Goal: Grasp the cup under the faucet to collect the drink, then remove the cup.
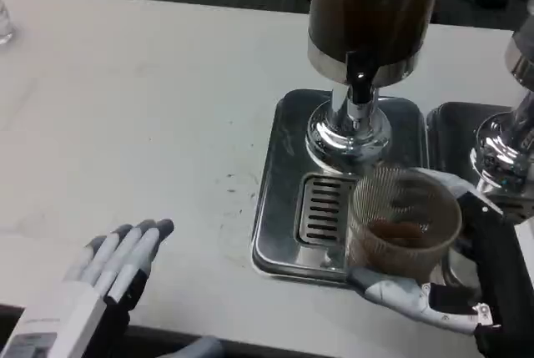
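Observation:
A clear ribbed plastic cup (402, 224) with a little brown drink in its bottom sits over the front right of the steel drip tray (279, 208). My right hand (434, 287) grips the cup from the right, fingers wrapped around its base and far side. The dispenser (371, 7), full of dark drink, stands behind the cup on a chrome base (348, 133); its black faucet (359, 74) points down, behind and left of the cup's mouth. My left hand (121, 262) hovers above the table at the lower left, fingers straight and together, holding nothing.
A second chrome dispenser (509, 149) with its own tray (455, 128) stands at the right edge, close to my right forearm. The drip tray's slotted grate (321, 208) lies left of the cup. A clear object (4, 24) sits at the far left edge.

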Robot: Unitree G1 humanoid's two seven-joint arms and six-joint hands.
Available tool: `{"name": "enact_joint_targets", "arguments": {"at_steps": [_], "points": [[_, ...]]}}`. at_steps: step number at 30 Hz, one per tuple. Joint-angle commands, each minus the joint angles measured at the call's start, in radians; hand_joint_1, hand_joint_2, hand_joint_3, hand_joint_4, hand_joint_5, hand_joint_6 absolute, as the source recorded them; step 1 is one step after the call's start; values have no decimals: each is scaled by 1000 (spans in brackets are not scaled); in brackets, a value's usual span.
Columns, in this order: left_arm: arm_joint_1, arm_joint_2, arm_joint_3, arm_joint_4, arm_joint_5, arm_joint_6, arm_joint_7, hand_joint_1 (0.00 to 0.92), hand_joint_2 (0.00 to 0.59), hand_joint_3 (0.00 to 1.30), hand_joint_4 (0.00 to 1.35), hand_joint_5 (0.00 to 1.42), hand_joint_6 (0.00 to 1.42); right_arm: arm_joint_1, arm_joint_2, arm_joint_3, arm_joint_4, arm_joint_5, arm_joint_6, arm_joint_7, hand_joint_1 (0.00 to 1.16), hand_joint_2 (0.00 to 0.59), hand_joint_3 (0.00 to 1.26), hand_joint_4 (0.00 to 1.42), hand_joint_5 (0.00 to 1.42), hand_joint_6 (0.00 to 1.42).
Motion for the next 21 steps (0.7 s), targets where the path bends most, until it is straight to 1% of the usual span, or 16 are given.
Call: {"name": "enact_joint_targets", "arguments": {"at_steps": [1,8,14,21], "points": [[6,-6,0,2,6,-5,1,0,132,0,0,0,0,3,4,-5,-53,11,-10,0,1021,129,860,924,950,1120],[-14,-24,-13,4,11,5,-6,0,132,0,0,0,0,1,1,-12,-51,15,-11,10,1020,129,863,924,950,1123],[-35,-44,-35,-16,28,28,-26,0,132,0,0,0,0,6,7,-36,-65,51,8,24,1020,129,864,924,950,1125],[-36,-53,-47,-18,35,34,-28,0,132,0,0,0,0,12,17,-40,-65,47,9,19,1020,129,864,924,950,1130]]}}
